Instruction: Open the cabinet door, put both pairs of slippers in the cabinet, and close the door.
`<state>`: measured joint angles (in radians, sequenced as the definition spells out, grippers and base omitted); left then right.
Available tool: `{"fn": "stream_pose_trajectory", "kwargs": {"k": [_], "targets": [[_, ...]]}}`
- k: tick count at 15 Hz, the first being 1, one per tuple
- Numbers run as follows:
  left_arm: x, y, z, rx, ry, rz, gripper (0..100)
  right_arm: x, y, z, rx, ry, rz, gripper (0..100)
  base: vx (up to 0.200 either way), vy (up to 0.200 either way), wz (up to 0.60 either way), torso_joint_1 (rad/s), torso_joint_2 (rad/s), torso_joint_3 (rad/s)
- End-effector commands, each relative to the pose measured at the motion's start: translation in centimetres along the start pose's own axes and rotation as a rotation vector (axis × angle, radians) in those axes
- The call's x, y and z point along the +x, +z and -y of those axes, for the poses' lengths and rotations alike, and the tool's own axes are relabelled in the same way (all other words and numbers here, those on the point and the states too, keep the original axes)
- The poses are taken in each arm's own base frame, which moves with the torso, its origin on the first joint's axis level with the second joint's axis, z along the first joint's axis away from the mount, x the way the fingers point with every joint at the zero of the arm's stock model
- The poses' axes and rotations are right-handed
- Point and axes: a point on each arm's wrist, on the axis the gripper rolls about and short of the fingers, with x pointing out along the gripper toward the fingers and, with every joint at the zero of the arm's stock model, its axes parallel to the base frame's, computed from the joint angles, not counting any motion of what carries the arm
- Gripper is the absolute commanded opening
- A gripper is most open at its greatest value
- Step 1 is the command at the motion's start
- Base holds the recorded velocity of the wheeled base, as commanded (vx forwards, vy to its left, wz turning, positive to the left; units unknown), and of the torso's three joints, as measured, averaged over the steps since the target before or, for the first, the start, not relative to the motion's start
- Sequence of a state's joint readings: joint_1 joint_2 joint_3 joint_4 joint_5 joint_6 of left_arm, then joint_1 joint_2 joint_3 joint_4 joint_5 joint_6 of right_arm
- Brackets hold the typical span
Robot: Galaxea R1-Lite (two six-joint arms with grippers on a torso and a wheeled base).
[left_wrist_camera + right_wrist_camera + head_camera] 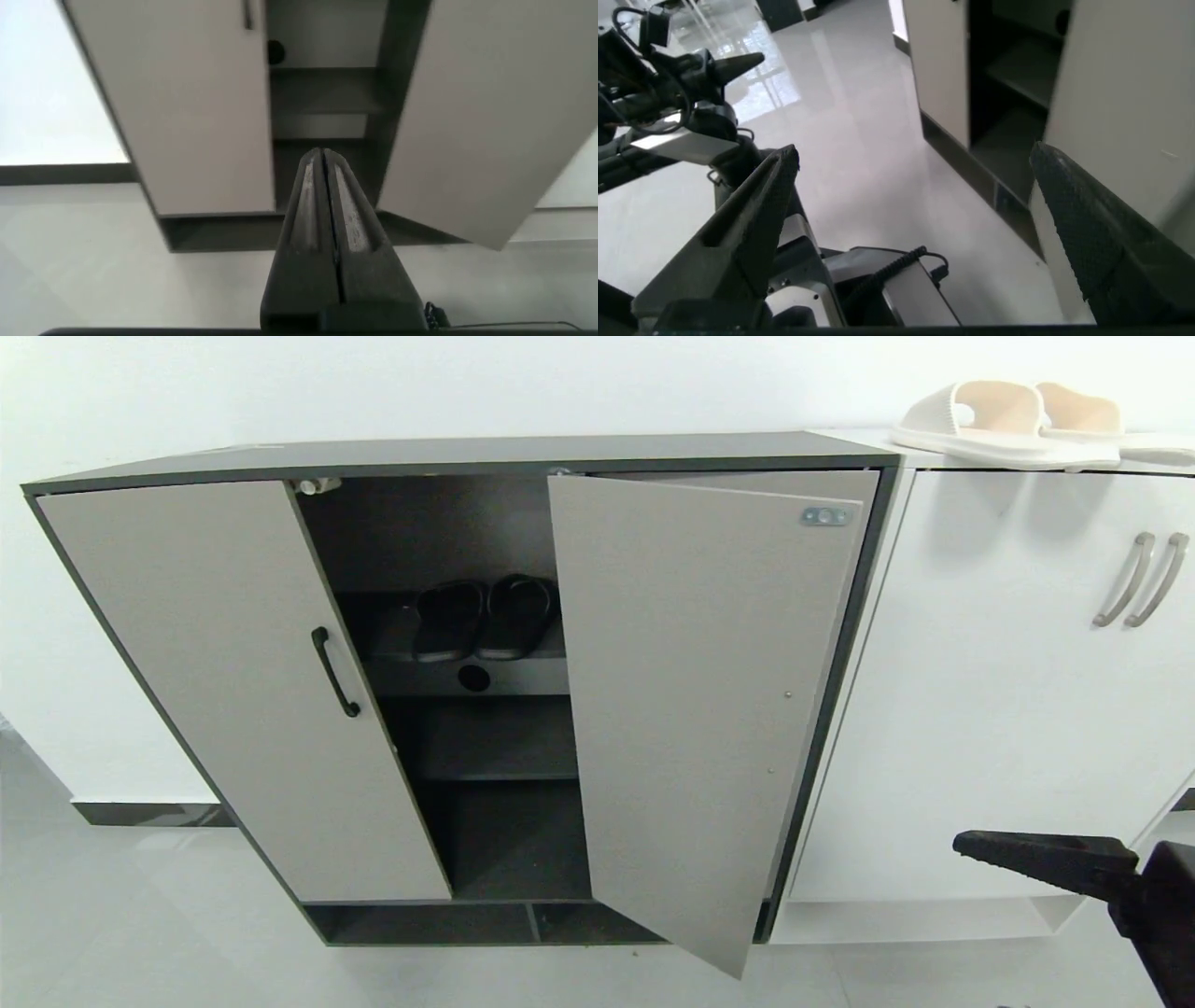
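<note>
The grey cabinet (pixel 177 616) has its right door (pixel 691 709) swung open and its left door shut. A pair of black slippers (pixel 485 616) lies on the upper shelf inside. A pair of white slippers (pixel 1013 422) rests on top of the white cabinet (pixel 1008 709) to the right. My right gripper (pixel 915 224) is open and empty, low at the right in front of the white cabinet, with one finger (pixel 1036 861) in the head view. My left gripper (pixel 324 201) is shut and empty, low in front of the open grey cabinet (pixel 327 93).
A black handle (pixel 333 672) sits on the shut left door. The white cabinet has two metal handles (pixel 1141 581). Glossy floor (pixel 140 933) spreads in front of both cabinets. The open door sticks out toward me at the middle.
</note>
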<state>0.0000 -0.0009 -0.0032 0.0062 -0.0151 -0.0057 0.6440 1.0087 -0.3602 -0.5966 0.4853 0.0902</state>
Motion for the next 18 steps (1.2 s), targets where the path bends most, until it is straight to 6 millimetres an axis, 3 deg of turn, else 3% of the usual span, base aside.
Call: {"fn": "stream_pose_trajectory", "kwargs": {"k": [1,18], "targets": [[0.01,0.0,0.0,0.0,0.0,-0.001,0,0.07,-0.07,0.04,0.003,0.001,-0.004,100,0.0,-0.2,0.0,-0.002,0.0,0.002],[0.01,0.0,0.0,0.0,0.0,-0.001,0,0.19,-0.51,0.14,-0.011,-0.001,-0.022,100,0.0,-0.2,0.0,0.001,0.0,0.002]]}}
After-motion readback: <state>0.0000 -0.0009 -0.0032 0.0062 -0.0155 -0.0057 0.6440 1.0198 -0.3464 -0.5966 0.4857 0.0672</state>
